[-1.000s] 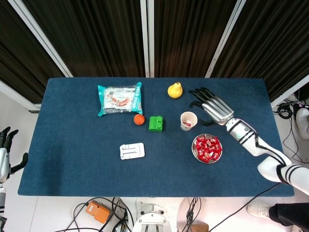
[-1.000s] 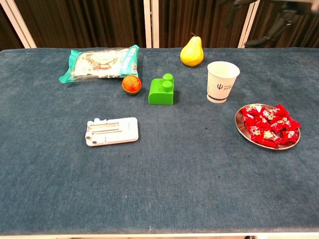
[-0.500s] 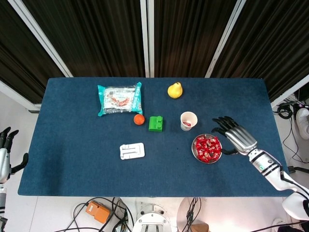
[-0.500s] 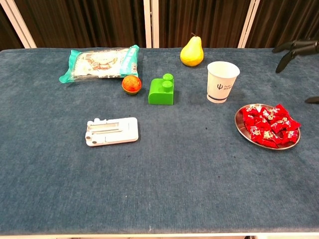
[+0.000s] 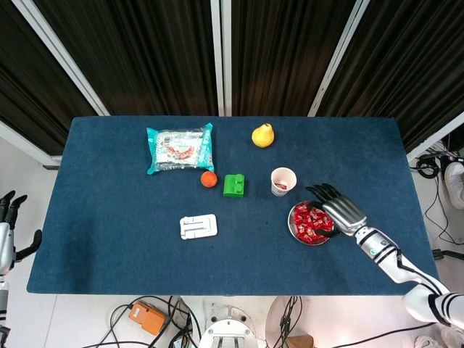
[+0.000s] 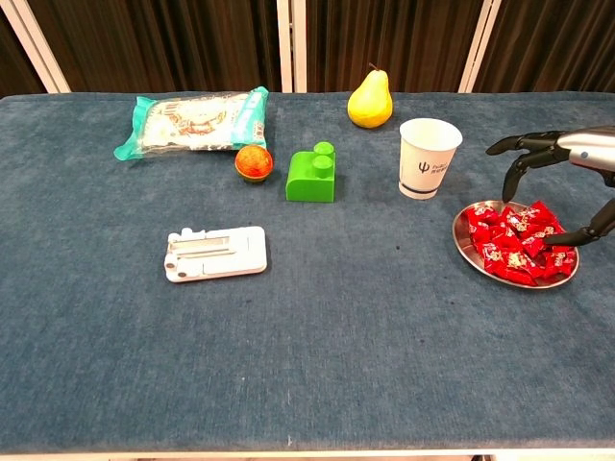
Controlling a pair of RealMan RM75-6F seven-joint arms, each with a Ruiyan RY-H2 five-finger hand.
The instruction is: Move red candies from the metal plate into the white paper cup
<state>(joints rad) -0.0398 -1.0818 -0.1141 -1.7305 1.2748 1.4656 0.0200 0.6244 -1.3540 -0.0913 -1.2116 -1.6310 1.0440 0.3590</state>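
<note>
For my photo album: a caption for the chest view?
Robot's right hand hovers, fingers spread, over red candies beside a paper cup.

The right hand (image 6: 567, 168) runs off the chest view's 3 o'clock edge; the left hand (image 5: 9, 210) is cropped at the head view's 9 o'clock edge.

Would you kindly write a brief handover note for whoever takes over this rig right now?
Right hand: open, fingers spread over the round metal plate, holding nothing; whether the fingers touch the candy is unclear.
Left hand: idle beyond the table's left edge, holding nothing that shows.
Red wrapped candies: piled on the plate.
White paper cup: upright, just left of and behind the plate in the chest view.
Done: the head view shows something red inside the cup, seemingly candy.
Left: grasp a candy, carry it to the cup, release, and repeat.
</note>
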